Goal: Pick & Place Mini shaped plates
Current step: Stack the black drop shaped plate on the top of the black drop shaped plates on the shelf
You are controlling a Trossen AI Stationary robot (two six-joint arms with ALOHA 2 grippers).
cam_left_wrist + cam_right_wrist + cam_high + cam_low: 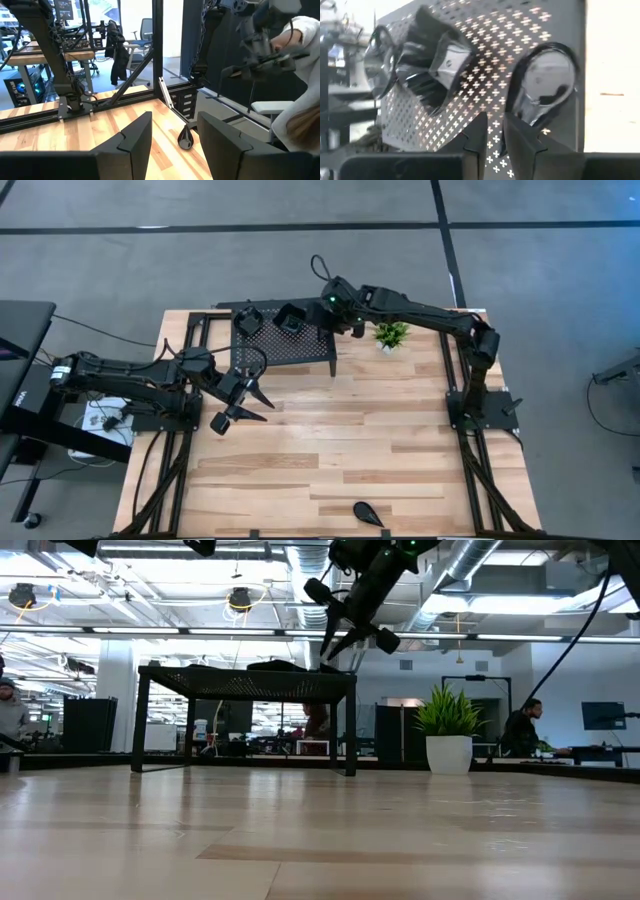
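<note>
The right gripper (322, 332), jaws part open and empty just clear of a teardrop plate (545, 82) on the perforated stand (300, 350), seems to have released it; moving away comes next, while the open left gripper (240, 408) waits.

Glossy black teardrop-shaped mini plate (545, 82) just ahead of the dark right gripper (494, 131), grey reflections. Black perforated metal stand (485, 60): cross-shaped hole pattern. Pale wooden plank tabletop (330, 450), mixed tan boards. Green potted plant (390, 335), white pot.
</note>
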